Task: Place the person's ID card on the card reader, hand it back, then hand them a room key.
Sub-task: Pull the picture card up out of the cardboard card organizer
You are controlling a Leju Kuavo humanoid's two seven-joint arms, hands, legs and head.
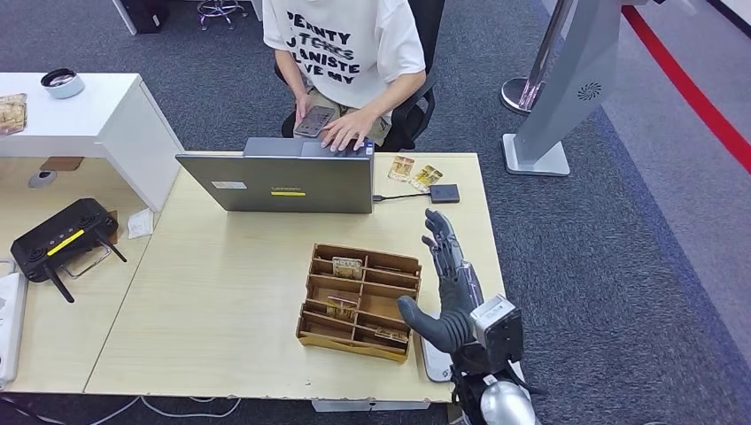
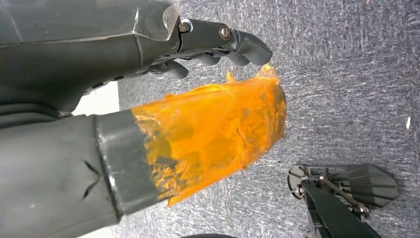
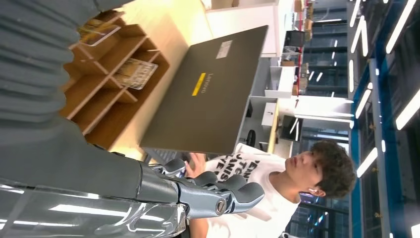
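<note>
A pale wooden table (image 1: pixel 221 292) takes up most of the space, and a person (image 1: pixel 345 53) in a white printed T-shirt sits at its far side, one hand resting on a grey laptop (image 1: pixel 288 181) whose lid stands open toward them, the other hand holding a phone (image 1: pixel 313 120). Nearer the robot sits a brown wooden organiser (image 1: pixel 359 301) split into compartments, with several cards lying in them. The right hand (image 1: pixel 447 283) is raised above the table's right edge just beside the organiser, fingers spread and extended, holding nothing. Beyond the laptop's right corner a small black card reader (image 1: pixel 444 193) lies on the table, wired to the laptop, and two cards (image 1: pixel 414 173) rest just beside it on the person's side. I cannot tell which one is the ID card. The left hand (image 2: pixel 218 42) hangs over grey carpet, its thumb wrapped in orange tape, dark fingers curled in on nothing.
</note>
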